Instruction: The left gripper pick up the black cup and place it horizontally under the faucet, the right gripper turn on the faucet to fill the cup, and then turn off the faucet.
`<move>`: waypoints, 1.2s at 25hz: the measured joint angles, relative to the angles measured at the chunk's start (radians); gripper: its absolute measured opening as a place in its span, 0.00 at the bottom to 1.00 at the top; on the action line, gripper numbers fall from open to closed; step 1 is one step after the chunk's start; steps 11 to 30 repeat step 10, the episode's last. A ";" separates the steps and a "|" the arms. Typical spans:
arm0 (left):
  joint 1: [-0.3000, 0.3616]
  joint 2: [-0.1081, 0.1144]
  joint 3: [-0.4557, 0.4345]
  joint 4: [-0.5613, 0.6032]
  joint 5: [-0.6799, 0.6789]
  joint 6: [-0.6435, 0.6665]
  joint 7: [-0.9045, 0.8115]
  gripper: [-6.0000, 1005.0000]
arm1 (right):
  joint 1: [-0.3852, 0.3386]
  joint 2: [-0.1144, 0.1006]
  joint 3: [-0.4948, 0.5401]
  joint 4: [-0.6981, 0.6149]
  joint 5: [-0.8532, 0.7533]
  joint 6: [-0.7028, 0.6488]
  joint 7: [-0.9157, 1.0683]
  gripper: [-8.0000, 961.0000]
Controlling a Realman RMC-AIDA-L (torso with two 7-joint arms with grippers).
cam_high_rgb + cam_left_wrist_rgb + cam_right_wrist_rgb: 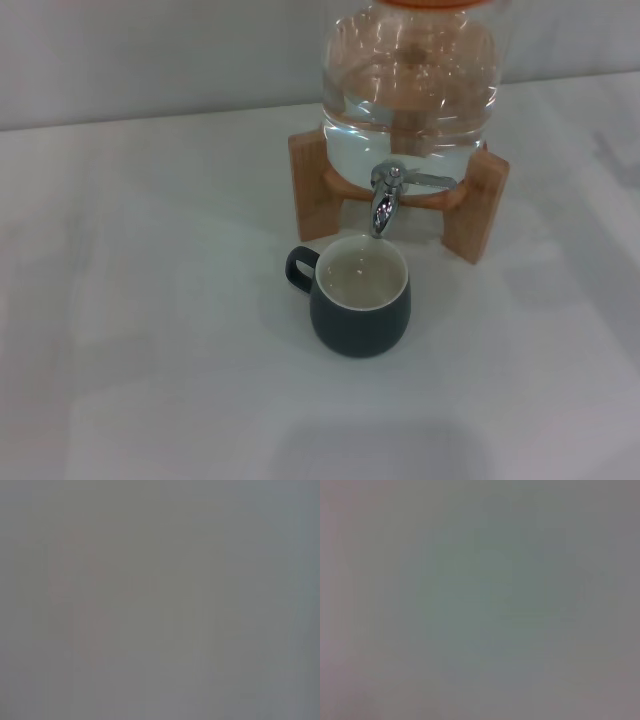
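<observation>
The black cup (pixel 360 297) stands upright on the white table, right under the spout of the faucet (pixel 386 198), its handle pointing left. Its cream inside holds some water. The chrome faucet sticks out of the clear water jar (pixel 410 90), and its thin lever points to the right. I see no stream falling from the spout. Neither the left gripper nor the right gripper appears in the head view. Both wrist views show only a plain grey surface.
The jar rests on a wooden stand (pixel 470 205) at the back of the white table (pixel 150 330). A pale wall rises behind it.
</observation>
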State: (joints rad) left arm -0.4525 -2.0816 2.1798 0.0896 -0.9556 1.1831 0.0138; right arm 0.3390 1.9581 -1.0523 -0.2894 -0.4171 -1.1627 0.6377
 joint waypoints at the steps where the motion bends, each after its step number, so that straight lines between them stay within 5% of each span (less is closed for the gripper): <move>1: 0.000 0.000 0.000 0.000 0.000 0.000 0.000 0.88 | 0.000 0.001 0.000 0.000 0.000 0.000 0.000 0.90; 30: 0.002 0.000 0.002 0.000 0.000 0.000 0.000 0.88 | -0.003 0.004 0.000 -0.002 0.000 -0.001 0.000 0.90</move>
